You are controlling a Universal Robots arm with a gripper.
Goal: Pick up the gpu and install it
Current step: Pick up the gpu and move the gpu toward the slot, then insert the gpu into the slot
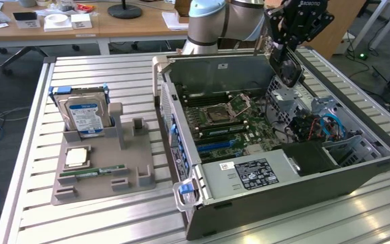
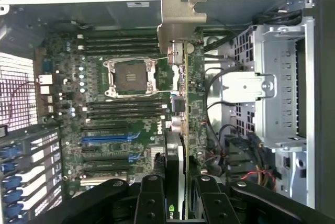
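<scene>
gripper [image 2: 180, 205]: half-closed, clamped on gpu [image 2: 181, 77]
gpu: held edge-on above motherboard [image 2: 68, 82], over the open case [image 1: 303, 190]
axis: long axis runs crosswise to gripper, bracket [image 2: 175, 20] end toward far case wall

A slatted metal surface [image 1: 114, 68] carries an open case [image 1: 212, 68] and, on the exterior view's left, a grey holder [image 1: 95, 193]. In the holder a blue-labelled hard drive [image 1: 85, 117] stands upright, with a CPU [image 1: 77, 156] and a RAM stick [image 1: 92, 173] lying flat. Inside the case lie a motherboard [image 2: 68, 77], its bare socket [image 2: 129, 76], a power supply [image 1: 253, 173] and a drive cage [image 2: 277, 77]. A wooden desk [image 1: 124, 28] stands behind.
</scene>
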